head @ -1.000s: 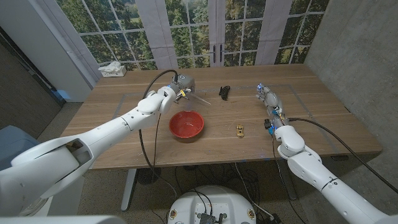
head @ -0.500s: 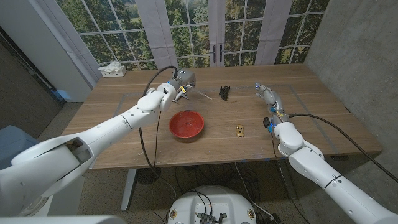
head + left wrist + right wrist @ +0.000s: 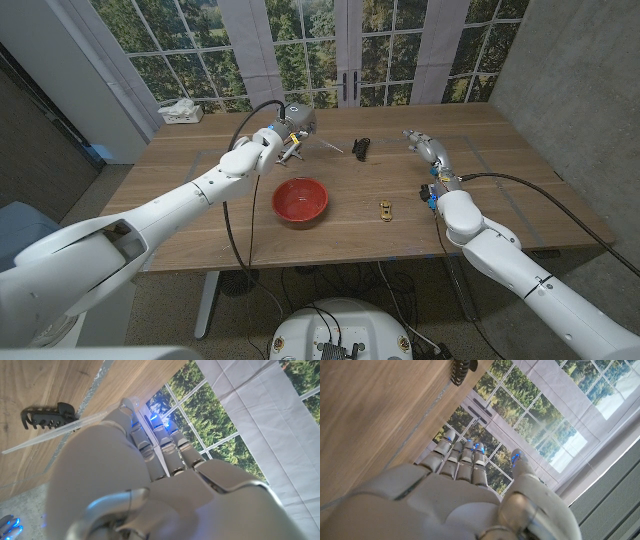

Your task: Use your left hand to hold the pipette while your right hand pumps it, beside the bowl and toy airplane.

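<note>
My left hand [image 3: 289, 130] is raised over the far middle of the table and grips a clear pipette [image 3: 322, 146], whose thin tip points toward the robot's right. From the left wrist, the pipette [image 3: 55, 434] slants out from the fingers of the left hand [image 3: 150, 470]. The red bowl [image 3: 300, 200] stands in front of that hand, nearer the table's front. A small yellow toy airplane [image 3: 386, 210] lies to the right of the bowl. My right hand [image 3: 426, 149] hovers at the far right, fingers straight, holding nothing; the same right hand [image 3: 465, 485] shows from its wrist.
A black toothed clip [image 3: 360, 148] lies between the two hands at the far middle, also seen as the black clip [image 3: 44, 416] and the black clip [image 3: 461, 367]. A tissue box [image 3: 181, 112] sits at the far left corner. Windows stand behind the table [image 3: 200, 225].
My left hand has carried the pipette a little farther away and higher. My right hand has moved away from the front edge, slightly toward the table's middle.
</note>
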